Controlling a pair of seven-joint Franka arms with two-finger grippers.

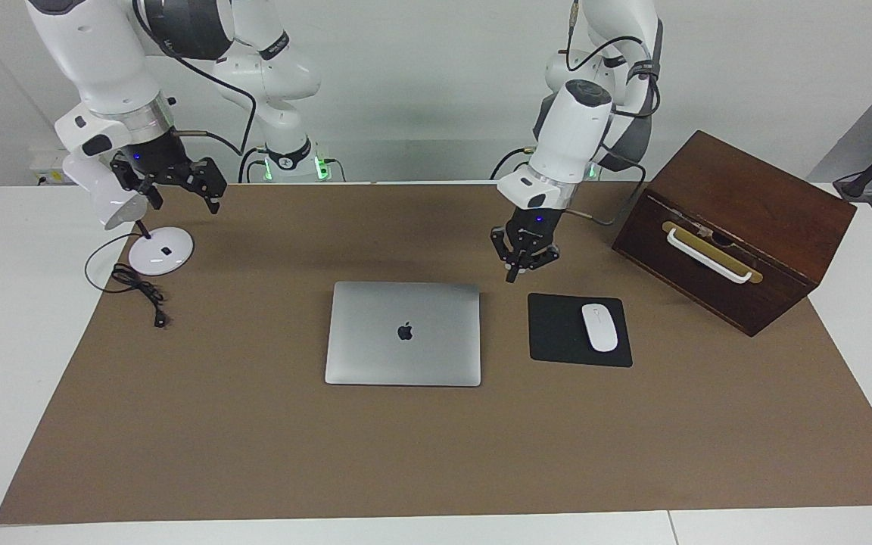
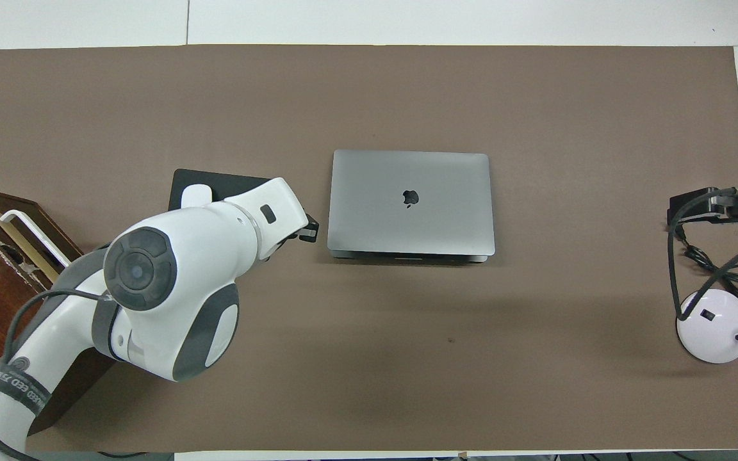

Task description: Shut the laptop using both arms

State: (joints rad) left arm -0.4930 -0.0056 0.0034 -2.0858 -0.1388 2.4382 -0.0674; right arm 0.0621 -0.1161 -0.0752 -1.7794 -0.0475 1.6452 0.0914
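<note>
Laptop (image 1: 403,333) shut, flat — grippers clear

A dark apple logo (image 1: 405,331) sits at the centre of the laptop (image 1: 375,356) lid. The left arm (image 2: 170,275) carries a grey band at its 7 o'clock end with partly legible letters, "EED 75".

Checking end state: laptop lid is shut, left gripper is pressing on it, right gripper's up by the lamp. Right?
Not quite. The facing view shows the left gripper off the laptop, over the gap between it and the mouse mat. Lid shut; right gripper near the lamp.
</note>
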